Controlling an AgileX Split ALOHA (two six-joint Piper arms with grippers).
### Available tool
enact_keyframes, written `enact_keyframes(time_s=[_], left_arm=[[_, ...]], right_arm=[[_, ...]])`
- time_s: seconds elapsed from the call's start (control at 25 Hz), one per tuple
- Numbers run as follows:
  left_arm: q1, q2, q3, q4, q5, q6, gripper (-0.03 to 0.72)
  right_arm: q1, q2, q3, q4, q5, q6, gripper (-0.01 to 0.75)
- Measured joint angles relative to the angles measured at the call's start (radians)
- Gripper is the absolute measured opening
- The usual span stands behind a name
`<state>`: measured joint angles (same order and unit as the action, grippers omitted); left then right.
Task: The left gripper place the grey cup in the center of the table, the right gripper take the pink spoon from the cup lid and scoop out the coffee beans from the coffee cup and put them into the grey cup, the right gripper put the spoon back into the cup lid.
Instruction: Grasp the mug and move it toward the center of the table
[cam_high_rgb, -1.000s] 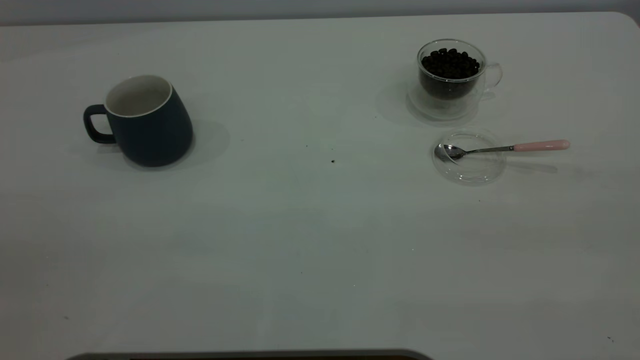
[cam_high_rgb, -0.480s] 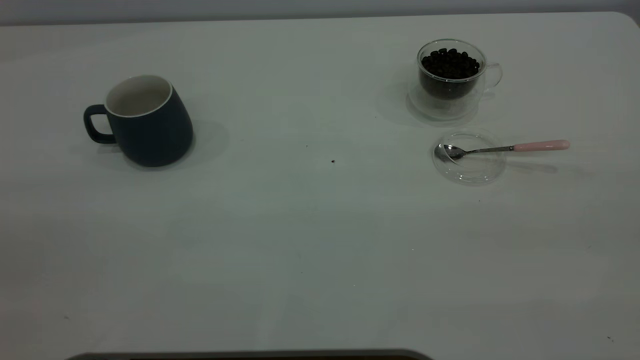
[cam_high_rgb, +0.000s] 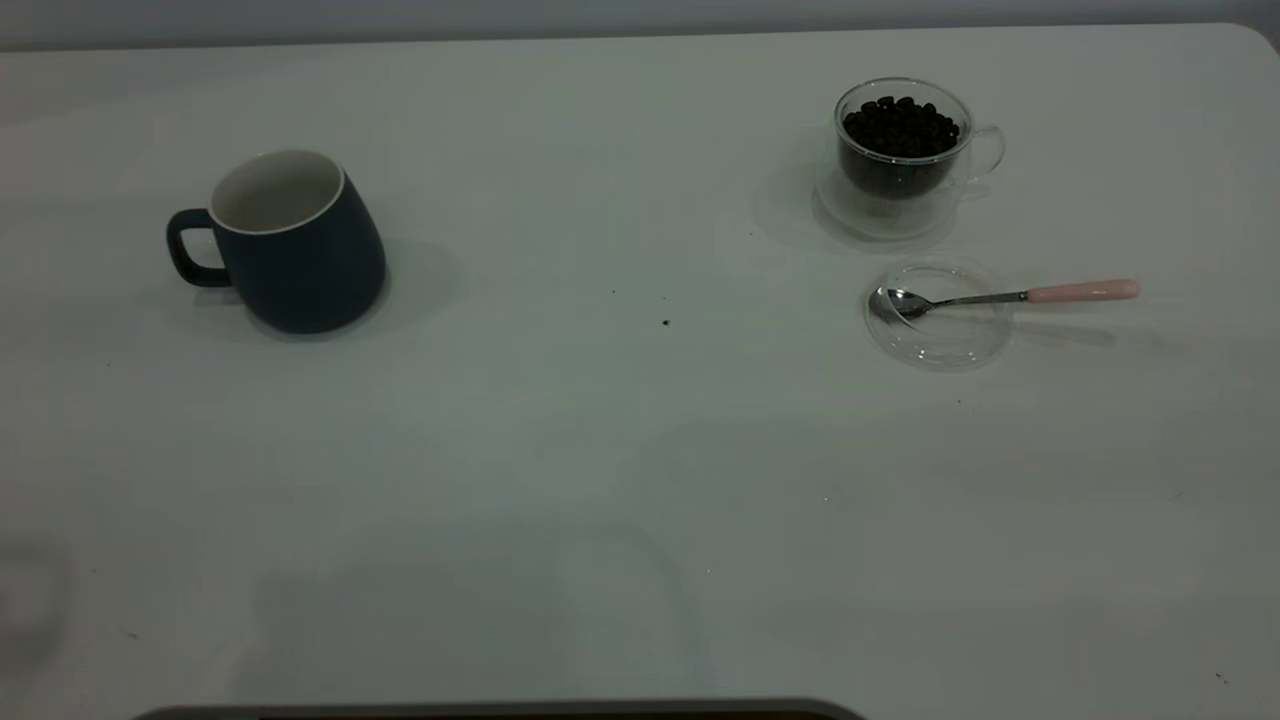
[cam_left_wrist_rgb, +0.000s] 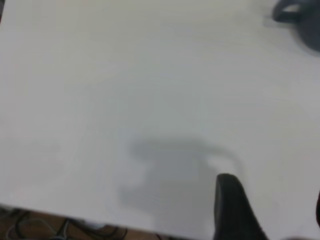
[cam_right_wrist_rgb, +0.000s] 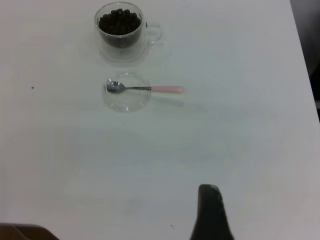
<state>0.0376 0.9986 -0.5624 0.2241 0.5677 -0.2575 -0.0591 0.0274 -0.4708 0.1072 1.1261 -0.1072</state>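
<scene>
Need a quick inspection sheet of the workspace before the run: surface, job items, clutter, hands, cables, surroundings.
Surface: white table, a few dark specks near the middle.
Job's things: grey cup upright at the left, not yet centred; coffee cup holds coffee beans; pink spoon rests bowl-down in the cup lid, handle overhanging.
Clutter: nothing seen.
Hands: left hand and right hand only partly visible in wrist views, away from the items.
Cables: some below the table edge.
Surroundings: plain wall behind.
</scene>
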Motion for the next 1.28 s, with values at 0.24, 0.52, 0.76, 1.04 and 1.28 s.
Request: enact_keyframes(time_s=[0.24, 0.52, 0.76, 1.04, 1.28], left_arm=[[0.080, 0.440, -0.229, -0.004, -0.089, 0.022, 0.451], [0.087, 0.876, -0.635, -0.064, 0.102, 0.291, 0.451], [0.087, 1.053, -0.830, -0.168, 0.144, 0.610, 0.451], [0.085, 1.125, -0.840, -0.241, 0.057, 0.919, 0.451], [0.030, 1.223, -0.841, -0.254, 0.007, 1.235, 0.451]], right_arm=[[0.000, 0.000, 0.000, 0.000, 0.000, 0.000, 0.578], [0.000, 0.000, 0.000, 0.000, 0.000, 0.000, 0.578], [0.000, 0.000, 0.000, 0.000, 0.000, 0.000, 0.578], [0.000, 0.000, 0.000, 0.000, 0.000, 0.000, 0.578], [0.000, 0.000, 0.000, 0.000, 0.000, 0.000, 0.578]])
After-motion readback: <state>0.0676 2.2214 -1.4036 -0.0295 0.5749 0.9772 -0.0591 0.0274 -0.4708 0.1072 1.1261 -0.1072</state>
